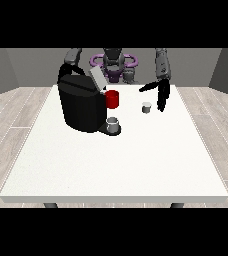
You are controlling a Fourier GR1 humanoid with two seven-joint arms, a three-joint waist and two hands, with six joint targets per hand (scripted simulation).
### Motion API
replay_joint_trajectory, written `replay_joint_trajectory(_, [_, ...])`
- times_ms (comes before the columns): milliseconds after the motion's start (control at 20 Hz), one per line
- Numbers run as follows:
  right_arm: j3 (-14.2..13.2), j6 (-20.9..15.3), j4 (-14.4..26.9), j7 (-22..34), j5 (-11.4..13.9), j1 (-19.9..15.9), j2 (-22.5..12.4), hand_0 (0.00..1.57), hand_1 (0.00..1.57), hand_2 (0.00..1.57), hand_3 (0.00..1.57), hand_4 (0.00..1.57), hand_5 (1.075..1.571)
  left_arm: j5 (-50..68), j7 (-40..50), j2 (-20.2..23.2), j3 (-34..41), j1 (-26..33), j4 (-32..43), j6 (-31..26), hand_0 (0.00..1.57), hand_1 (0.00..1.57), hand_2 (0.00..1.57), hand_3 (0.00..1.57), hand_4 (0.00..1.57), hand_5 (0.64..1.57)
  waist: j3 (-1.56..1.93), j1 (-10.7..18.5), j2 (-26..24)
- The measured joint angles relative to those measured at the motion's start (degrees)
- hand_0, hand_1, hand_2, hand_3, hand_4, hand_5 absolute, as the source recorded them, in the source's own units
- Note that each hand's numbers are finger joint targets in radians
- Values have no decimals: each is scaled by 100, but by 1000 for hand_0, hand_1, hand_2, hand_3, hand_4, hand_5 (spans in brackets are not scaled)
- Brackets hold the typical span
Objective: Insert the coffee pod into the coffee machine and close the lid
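Note:
A small grey coffee pod (146, 107) stands on the white table (116, 160) to the right of the middle. The black coffee machine (81, 105) stands at the left, its grey lid (98, 79) tilted up and open. The hand at the view's right (161, 95) hangs just right of the pod, fingers straight and pointing down, thumb stretched left above the pod; it holds nothing. The hand at the view's left (66, 70) sits behind the machine's top and is mostly hidden.
The machine's red pod holder sits open below its tilted lid. A grey cup (113, 124) sits on the machine's drip tray at the front. The table's front half holds nothing.

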Motion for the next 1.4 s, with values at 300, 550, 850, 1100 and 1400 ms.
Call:
replay_joint_trajectory(300, [-166,-81,386,130,30,-311,-92,0,0,0,0,392,1571,-374,50,-24,-127,-219,428,95,807,807,847,501,0,1571,1,101,-56])
replay_joint_trajectory(550, [-121,-56,464,68,53,-315,-67,0,0,0,0,435,1571,-763,-61,79,-223,-294,795,303,580,580,719,472,0,1571,1,12,-10])
replay_joint_trajectory(850, [-35,-103,489,21,104,-357,27,0,0,0,0,520,1571,-1218,-198,190,-373,-511,1202,473,645,645,788,527,0,1571,-1,-103,88])
replay_joint_trajectory(1100, [20,-180,506,1,88,-463,52,0,0,0,0,515,1571,-1520,-451,176,-366,-694,1453,929,686,686,849,651,288,1571,2,-131,187])
replay_joint_trajectory(1400, [-116,-99,543,-40,-91,-507,-18,0,0,0,0,510,1571,-1794,-751,122,-323,-790,1704,1464,971,971,1086,863,323,1571,16,-148,211])
